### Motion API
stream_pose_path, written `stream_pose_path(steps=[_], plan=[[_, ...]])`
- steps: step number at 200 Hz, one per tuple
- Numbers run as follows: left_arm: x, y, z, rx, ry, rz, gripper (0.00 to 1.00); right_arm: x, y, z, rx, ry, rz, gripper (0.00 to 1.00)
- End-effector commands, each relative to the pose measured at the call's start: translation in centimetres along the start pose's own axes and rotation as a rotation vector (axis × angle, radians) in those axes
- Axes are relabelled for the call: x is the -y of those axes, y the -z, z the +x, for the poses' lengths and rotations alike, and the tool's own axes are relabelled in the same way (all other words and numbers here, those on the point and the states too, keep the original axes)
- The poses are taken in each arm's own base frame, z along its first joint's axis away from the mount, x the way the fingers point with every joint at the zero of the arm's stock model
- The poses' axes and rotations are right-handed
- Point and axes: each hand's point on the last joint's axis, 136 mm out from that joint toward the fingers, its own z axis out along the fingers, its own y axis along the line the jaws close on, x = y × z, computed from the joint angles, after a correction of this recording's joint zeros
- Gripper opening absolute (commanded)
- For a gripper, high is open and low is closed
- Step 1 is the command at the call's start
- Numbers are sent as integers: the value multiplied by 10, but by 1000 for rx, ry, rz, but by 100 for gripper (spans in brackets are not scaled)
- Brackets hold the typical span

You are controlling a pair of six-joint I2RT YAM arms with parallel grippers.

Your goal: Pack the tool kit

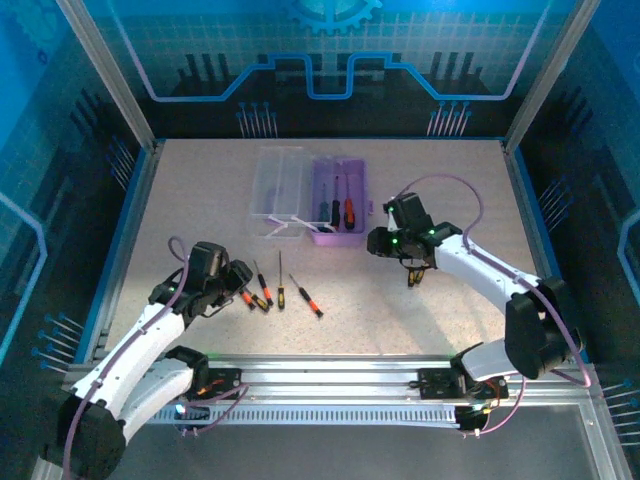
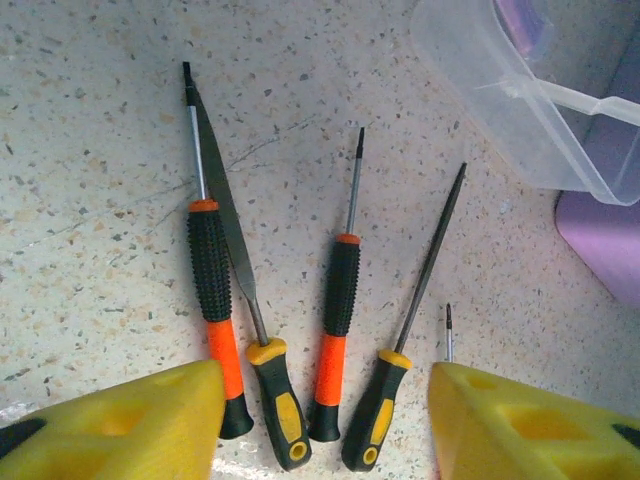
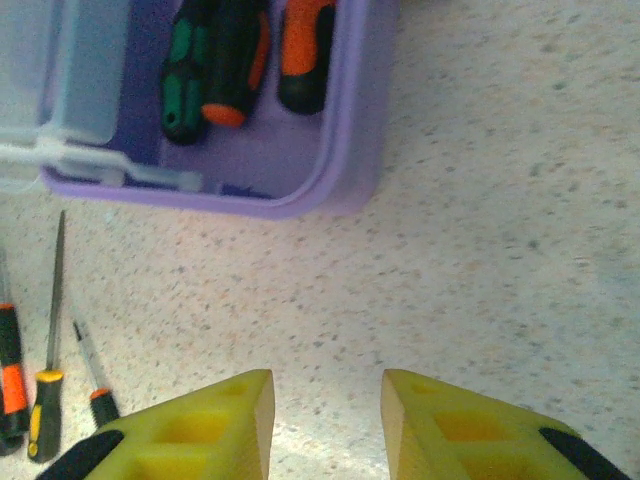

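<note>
Picking step: left gripper [image 2: 325,415], jaws apart and empty, straddles screwdrivers [image 2: 338,330] near the purple case [image 3: 352,130] (right gripper [image 3: 328,420] open, empty); next probably calls for pinching one handle.

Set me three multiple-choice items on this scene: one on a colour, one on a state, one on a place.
1. The tool case is: A green; B purple; C red.
2. The case is: A open, its clear lid swung aside; B latched shut; C upside down.
3. The loose screwdrivers lie: A inside the case; B on the lid; C on the table by the left gripper.

Answers:
1 B: its walls are purple in the right wrist view.
2 A: the inside is exposed, and the lid lies flat beside it.
3 C: they rest on the speckled surface just ahead of the yellow fingers.
</note>
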Motion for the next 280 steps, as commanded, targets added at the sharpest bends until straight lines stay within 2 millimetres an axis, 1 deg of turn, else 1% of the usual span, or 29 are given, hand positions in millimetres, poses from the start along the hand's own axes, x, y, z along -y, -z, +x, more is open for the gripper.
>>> stream_pose_path(steps=[1,18,31,62,67,85,101,119,122,124,144,156,164,173,178,197,226,248,269,280], plan=[[9,-2,4,-6,0,44,52,-22,-3,8,-9,75,-41,35],[8,0,5,26,-116,-57,52,-27,-7,13,-19,86,-44,35],[10,-2,9,11,-192,-131,52,-29,-10,15,-24,83,-49,35],[37,-19,26,-52,-364,-182,50,-31,-10,15,-23,90,-43,35],[42,-21,29,-58,-392,-185,51,-30,-9,16,-21,89,-39,35],[51,-29,40,-81,-476,-229,51,-25,-4,16,-12,93,-22,35],[54,-33,48,-95,-550,-279,56,-20,-1,17,5,98,-8,35],[58,-33,59,-128,-632,-321,57,-11,2,13,28,91,16,36],[58,-33,61,-137,-643,-327,57,-4,-1,20,14,87,28,36],[58,-33,63,-143,-650,-330,57,-3,-2,21,12,85,31,36],[57,-37,74,-195,-695,-352,56,6,-4,20,18,54,33,36],[57,-40,82,-224,-714,-362,50,7,-4,21,17,44,28,36],[57,-42,85,-241,-721,-371,45,8,-3,21,17,43,27,36],[57,-44,87,-249,-732,-381,40,9,-2,22,17,46,29,36],[56,-45,87,-251,-735,-393,39,10,-2,22,20,47,32,36],[50,-47,89,-267,-739,-428,39,15,1,24,21,45,44,36],[36,-49,96,-298,-732,-468,40,22,5,25,37,26,43,36],[31,-54,100,-309,-719,-471,40,24,1,28,39,0,28,36],[32,-61,108,-329,-706,-449,37,24,-5,31,19,-15,19,36],[32,-64,110,-337,-705,-451,32,24,-6,33,8,-17,16,36]])
